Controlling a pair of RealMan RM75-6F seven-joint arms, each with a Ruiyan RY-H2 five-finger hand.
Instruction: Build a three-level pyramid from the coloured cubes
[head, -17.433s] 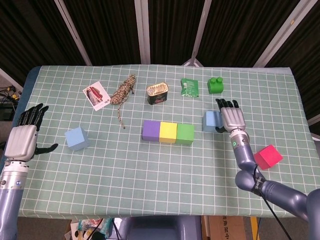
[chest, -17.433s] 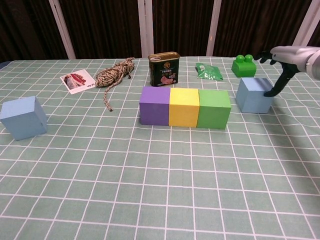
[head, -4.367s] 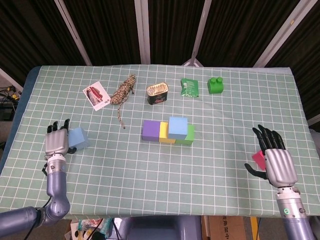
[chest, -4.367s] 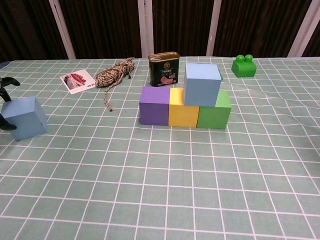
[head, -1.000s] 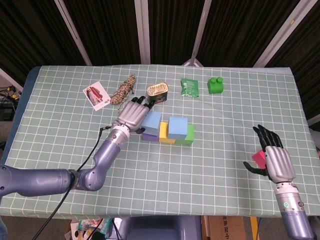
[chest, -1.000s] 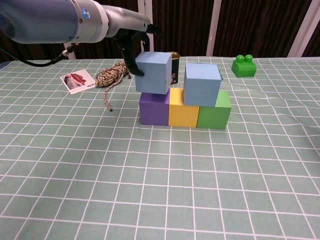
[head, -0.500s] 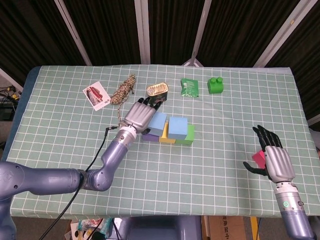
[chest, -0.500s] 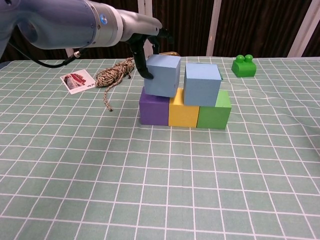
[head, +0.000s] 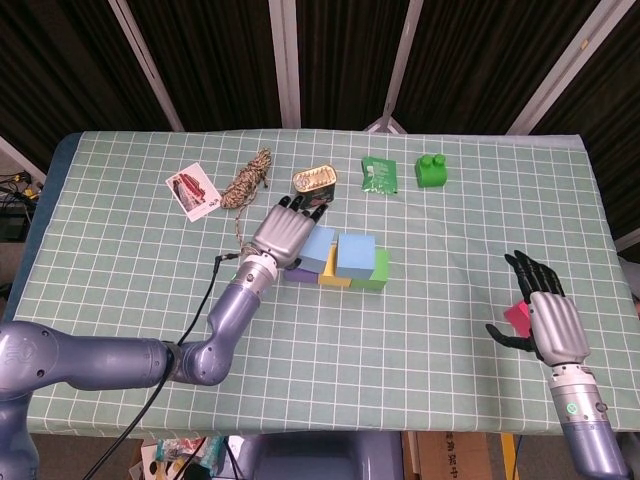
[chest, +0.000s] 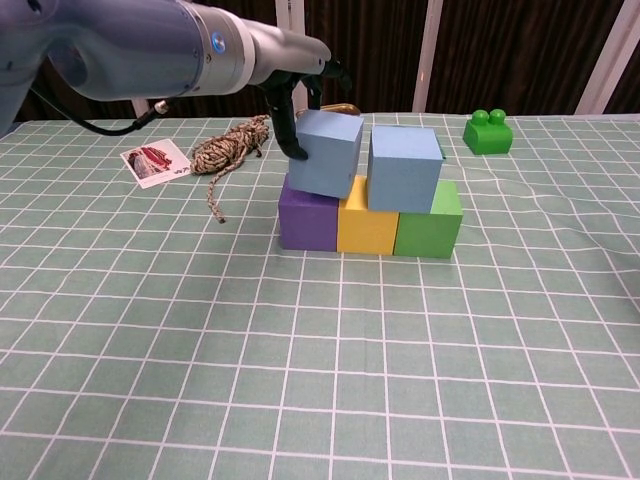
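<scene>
Base row's done, one blue up top, and my left hand (chest: 300, 100) grips the second light blue cube (chest: 326, 152), tilted, not seated. Right hand (head: 553, 322) open, empty; the pink cube (head: 517, 318) beside it tops things off, I guess.

Both arms were smooth blue-grey metal tubes. The left hand (head: 283, 233) and the right hand (head: 548, 318) had silver backs and black fingers. A black cable ran along the left arm.

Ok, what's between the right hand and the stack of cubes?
Only bare checked cloth, as the head view shows. The right hand hangs near the table's right edge, partly covering the pink cube, well clear of the stack.
</scene>
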